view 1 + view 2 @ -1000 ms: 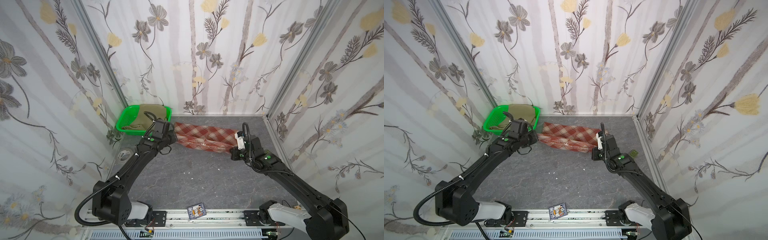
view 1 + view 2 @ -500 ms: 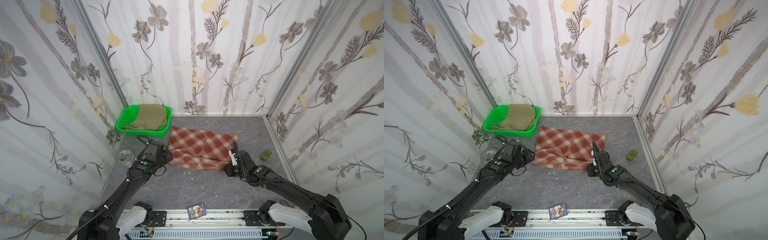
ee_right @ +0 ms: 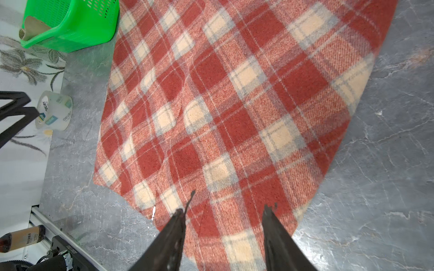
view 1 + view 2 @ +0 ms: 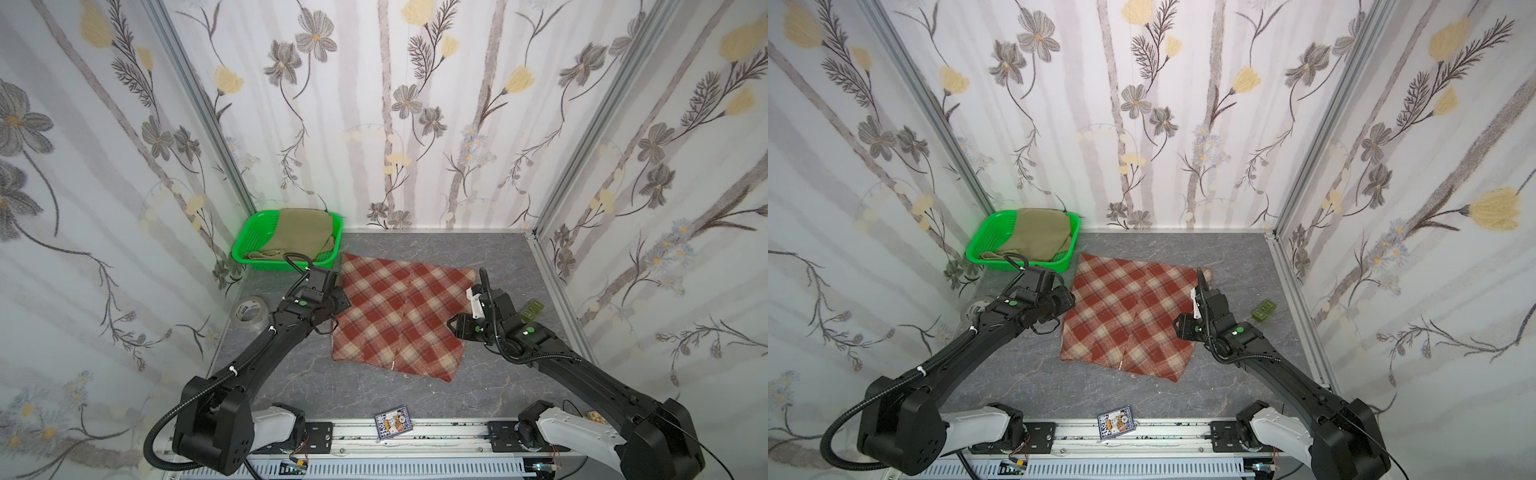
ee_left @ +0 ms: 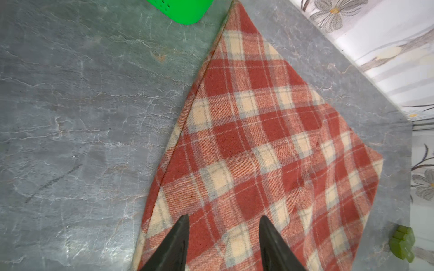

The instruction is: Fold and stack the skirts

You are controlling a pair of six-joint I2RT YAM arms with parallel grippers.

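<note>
Left pincer [image 5: 224,217], right pincer [image 3: 223,208] newly half-open

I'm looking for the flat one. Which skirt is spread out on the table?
The plaid skirt, lying flat on the table. The khaki skirt sits bunched in the green basket.

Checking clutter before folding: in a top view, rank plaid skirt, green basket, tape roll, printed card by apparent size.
1. plaid skirt
2. green basket
3. tape roll and printed card: look alike, unranked.
</note>
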